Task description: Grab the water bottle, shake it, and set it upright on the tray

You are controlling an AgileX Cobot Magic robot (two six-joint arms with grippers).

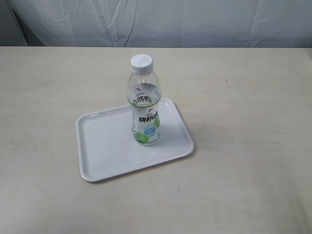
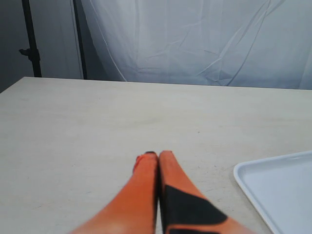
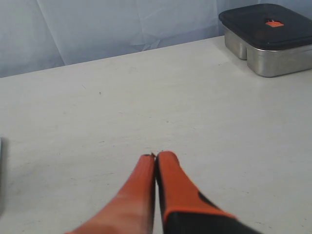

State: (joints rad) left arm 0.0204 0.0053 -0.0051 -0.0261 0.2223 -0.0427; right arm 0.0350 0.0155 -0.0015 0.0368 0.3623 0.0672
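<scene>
The water bottle (image 1: 145,101), clear with a white cap and a white-green lime label, stands upright on the white tray (image 1: 105,146) in the middle of the table. Neither arm shows in the exterior view. In the left wrist view my left gripper (image 2: 157,155) is shut, orange fingers pressed together over bare table, with a corner of the tray (image 2: 275,187) off to one side. My right gripper (image 3: 156,156) is shut too, empty, over bare table. The bottle appears in neither wrist view.
A steel container with a dark lid (image 3: 268,39) sits at the table's far corner in the right wrist view. A white curtain (image 1: 161,22) hangs behind the table. A dark stand (image 2: 29,44) shows beyond the table edge.
</scene>
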